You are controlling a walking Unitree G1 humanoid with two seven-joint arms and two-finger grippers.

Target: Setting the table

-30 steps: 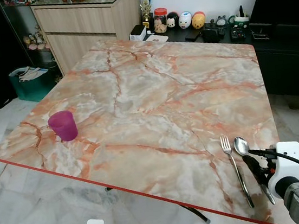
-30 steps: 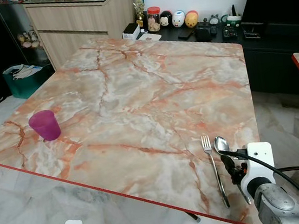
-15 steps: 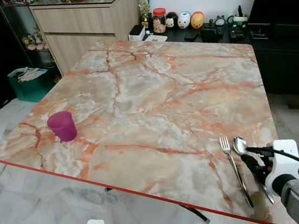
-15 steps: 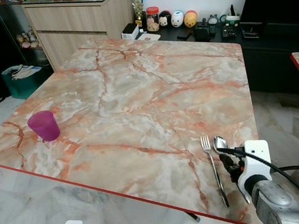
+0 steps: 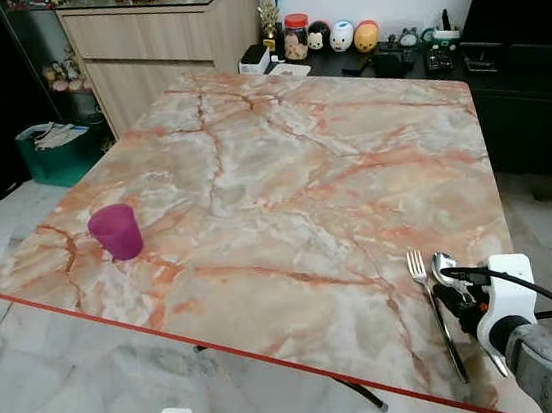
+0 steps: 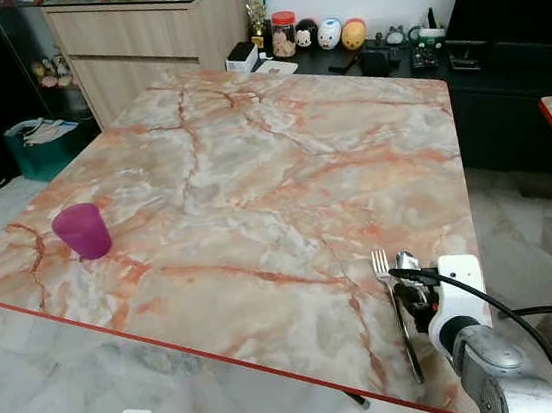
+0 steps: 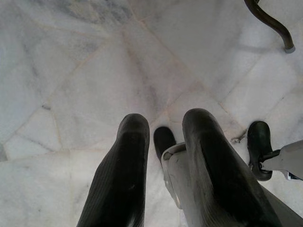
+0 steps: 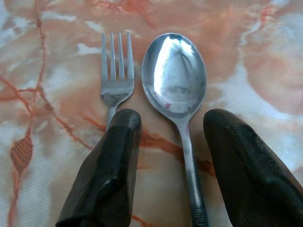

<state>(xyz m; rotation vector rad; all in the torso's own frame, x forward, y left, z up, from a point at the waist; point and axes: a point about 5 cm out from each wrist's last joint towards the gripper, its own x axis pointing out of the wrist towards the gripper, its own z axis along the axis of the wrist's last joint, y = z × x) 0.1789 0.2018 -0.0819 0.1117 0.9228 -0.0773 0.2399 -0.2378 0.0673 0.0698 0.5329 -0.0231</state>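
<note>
Fork (image 5: 431,300) and spoon (image 8: 176,90) lie side by side, parallel, near the surface's (image 5: 281,166) front right corner. In the eye views the right end effector (image 8: 165,142) and its white wrist housing cover most of the spoon; its bowl mostly shows. The right wrist view shows the bowl fully: fingers apart, straddling the spoon handle, one fingertip over the fork's neck; contact cannot be judged. Purple cup (image 5: 116,232) stands near the front left corner. Left end effector (image 7: 163,137) hangs over the floor, fingers slightly apart.
</note>
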